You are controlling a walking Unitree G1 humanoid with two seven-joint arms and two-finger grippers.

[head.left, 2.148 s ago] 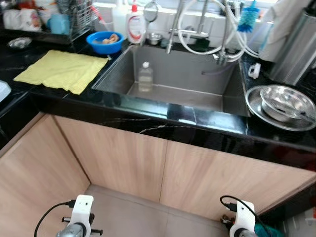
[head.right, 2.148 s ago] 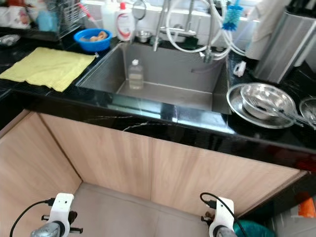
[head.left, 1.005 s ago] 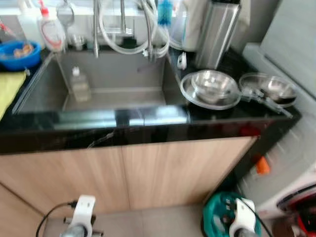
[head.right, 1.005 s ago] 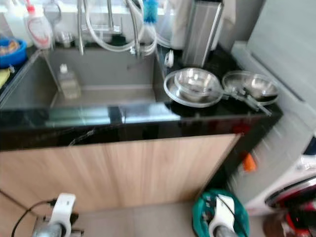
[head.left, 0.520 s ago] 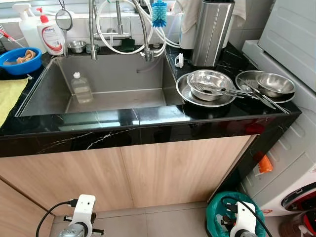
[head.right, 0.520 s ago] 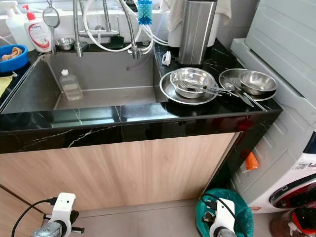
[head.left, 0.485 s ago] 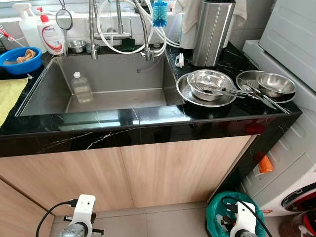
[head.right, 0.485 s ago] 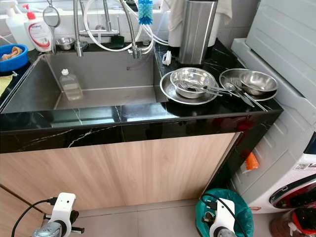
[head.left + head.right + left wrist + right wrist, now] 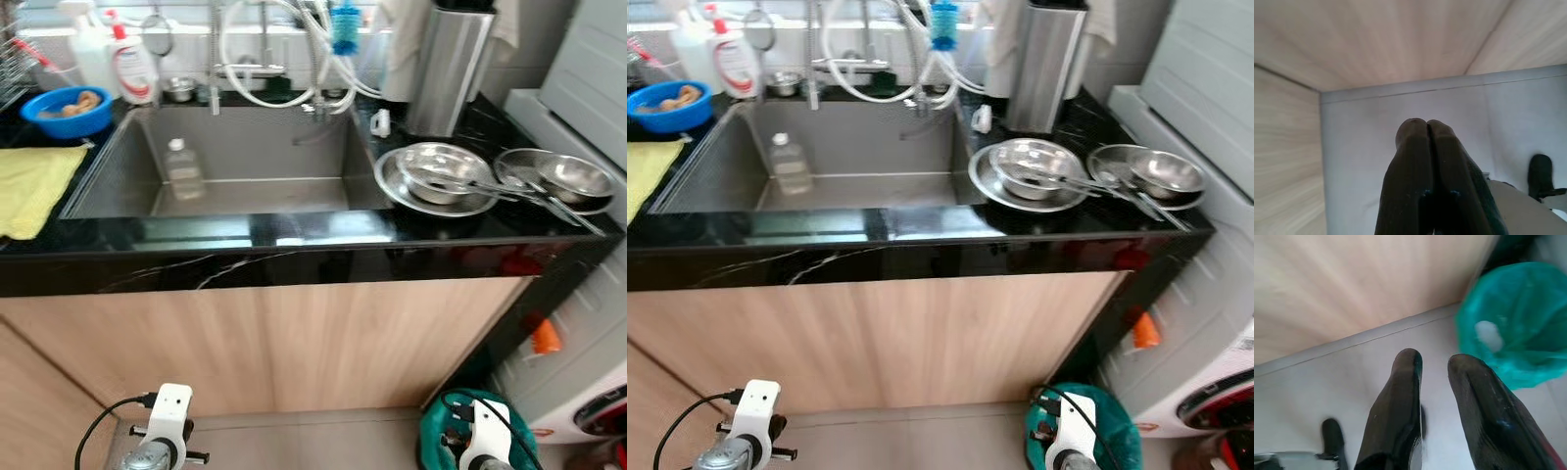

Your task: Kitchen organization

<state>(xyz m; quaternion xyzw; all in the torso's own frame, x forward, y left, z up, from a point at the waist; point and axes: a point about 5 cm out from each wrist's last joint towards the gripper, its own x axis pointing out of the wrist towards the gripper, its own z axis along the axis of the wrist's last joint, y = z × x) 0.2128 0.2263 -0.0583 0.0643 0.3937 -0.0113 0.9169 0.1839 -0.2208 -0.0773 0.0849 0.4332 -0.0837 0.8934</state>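
Far left on the black desk, a yellow cloth lies flat, a blue bowl behind it. Next the steel sink, a clear bottle standing inside. Right of the sink, steel bowls nest on a plate, utensils across them. Down low, the left tool hangs with fingers pressed together; the right tool hangs narrowly parted beside a teal bin.
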